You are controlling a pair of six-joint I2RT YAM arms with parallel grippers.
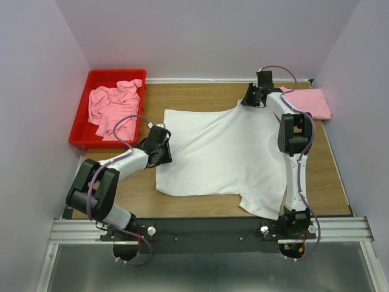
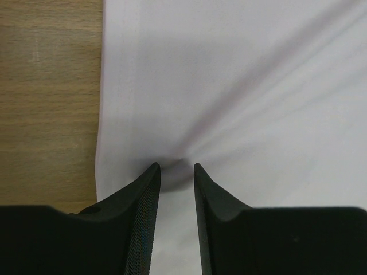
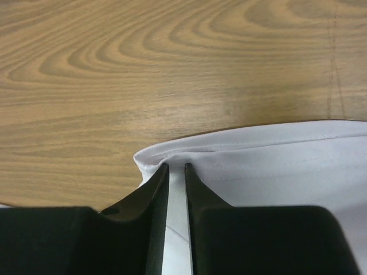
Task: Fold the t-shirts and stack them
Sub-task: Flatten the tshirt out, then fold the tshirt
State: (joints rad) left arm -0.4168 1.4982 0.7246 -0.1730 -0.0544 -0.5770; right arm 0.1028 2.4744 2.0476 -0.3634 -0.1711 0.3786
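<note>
White t-shirt (image 1: 219, 152): spread mid-table (image 1: 200, 97), creases fanning from left edge and far right corner.
Left gripper (image 2: 176, 167): letting go of puckered cloth at shirt's left edge.
Right gripper (image 3: 176, 166): pinching fold of hem at shirt's far right corner, jaws narrow.
Pink t-shirts (image 1: 112, 106): crumpled in red bin (image 1: 82, 131), far left.
Folded pink t-shirt (image 1: 310, 102): flat on wood, far right.

Wooden worktop (image 1: 200, 97), light oak grain, bare wood in both wrist views (image 2: 46, 86) (image 3: 172, 69). Red plastic bin (image 1: 91, 144) at far left corner. Black base plate (image 1: 206, 226) along near edge, aluminium rail (image 1: 79, 231) just before it. Pale lilac walls (image 1: 206, 36) on three sides.
</note>
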